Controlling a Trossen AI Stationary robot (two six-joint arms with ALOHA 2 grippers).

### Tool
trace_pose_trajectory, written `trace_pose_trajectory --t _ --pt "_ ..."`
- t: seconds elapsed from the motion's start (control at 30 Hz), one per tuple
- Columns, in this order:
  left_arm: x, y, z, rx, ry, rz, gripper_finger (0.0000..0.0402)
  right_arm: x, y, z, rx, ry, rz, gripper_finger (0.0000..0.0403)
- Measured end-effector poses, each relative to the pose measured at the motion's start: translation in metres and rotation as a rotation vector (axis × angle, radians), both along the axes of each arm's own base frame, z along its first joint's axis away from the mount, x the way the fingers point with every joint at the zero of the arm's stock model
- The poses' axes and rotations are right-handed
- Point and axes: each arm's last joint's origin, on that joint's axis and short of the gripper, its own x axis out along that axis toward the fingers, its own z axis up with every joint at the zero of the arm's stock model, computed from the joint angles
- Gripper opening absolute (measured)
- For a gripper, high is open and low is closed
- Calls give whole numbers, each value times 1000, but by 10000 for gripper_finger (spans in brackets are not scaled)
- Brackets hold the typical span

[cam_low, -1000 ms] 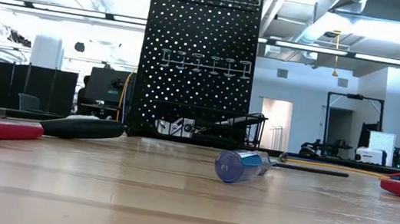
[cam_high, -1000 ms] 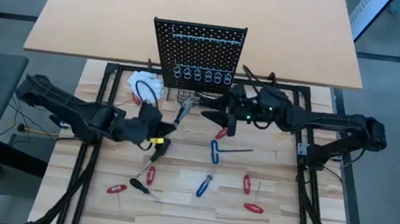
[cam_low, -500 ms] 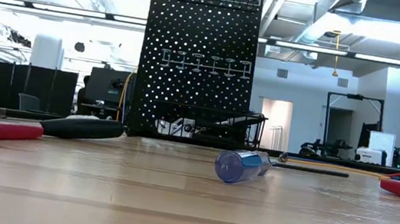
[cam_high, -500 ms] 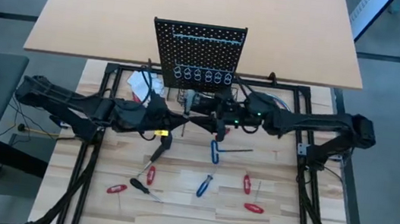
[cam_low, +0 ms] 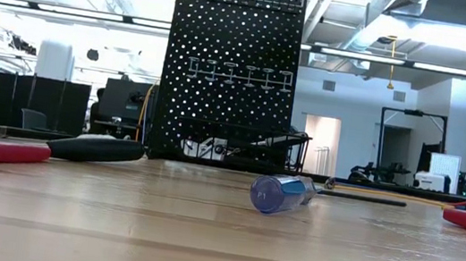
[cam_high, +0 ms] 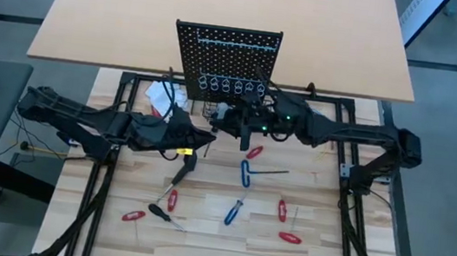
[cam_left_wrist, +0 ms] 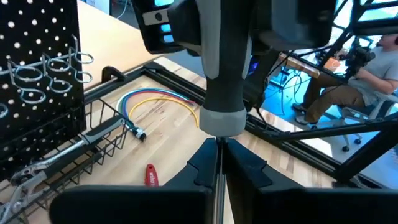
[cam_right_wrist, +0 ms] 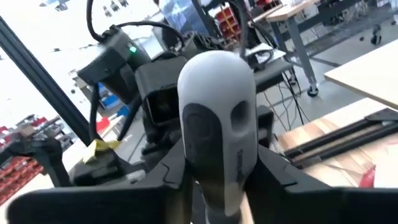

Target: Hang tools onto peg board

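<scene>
- The screwdriver [cam_left_wrist: 222, 74] with the grey-and-black handle is in the air in front of the peg board [cam_high: 226, 53], just near of the basket, held between my two grippers.
- My left gripper [cam_left_wrist: 219, 162] reaches in from the left, its fingers pressed together on the thin metal shaft just under the handle.
- My right gripper [cam_right_wrist: 221, 165] reaches in from the right, with one finger lying against each side of the handle, so I am pinching it there too.
- The peg board stands upright at the far edge of the wooden table [cam_high: 316, 200], with a row of silver rings [cam_high: 227, 85] across its front.
- A black wire basket [cam_left_wrist: 93, 146] is fixed low on the board. A long silver wrench [cam_left_wrist: 56, 163] lies along it, though I cannot tell how deep it sits.
- Coloured cables [cam_left_wrist: 158, 99] curve over the table right of the basket.
- White gloves [cam_high: 162, 95] lie left of the board.
- Other tools lie flat on the table nearer the camera:
  - a blue T-shaped key [cam_high: 246, 173] near the middle;
  - a blue screwdriver [cam_high: 234, 211] near of the key;
  - red-handled screwdrivers [cam_high: 281, 210] to either side;
  - a black-handled screwdriver [cam_high: 161, 214] at the near left.
- A seated person [cam_left_wrist: 354, 81] shows in the room beyond my arms.
</scene>
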Motion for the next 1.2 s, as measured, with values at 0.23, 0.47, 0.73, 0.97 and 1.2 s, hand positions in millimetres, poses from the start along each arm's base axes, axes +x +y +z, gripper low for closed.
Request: trace_pose_trajectory --t 0.23,0.47,0.73,0.97,1.2 --pt "-2 2 -13 -48 79 29 84 -10 -9 22 0 1 -29 99" --pt "-1 3 -17 -9 109 61 117 -14 -14 32 -16 2 -35 99" --pt "10 4 -17 27 72 57 41 -15 -16 32 -17 15 -11 99" --pt "10 4 -16 28 55 72 6 -15 -16 31 -12 26 -8 120" --pt "-4 10 -3 50 7 191 3 -35 -38 41 17 35 16 292"
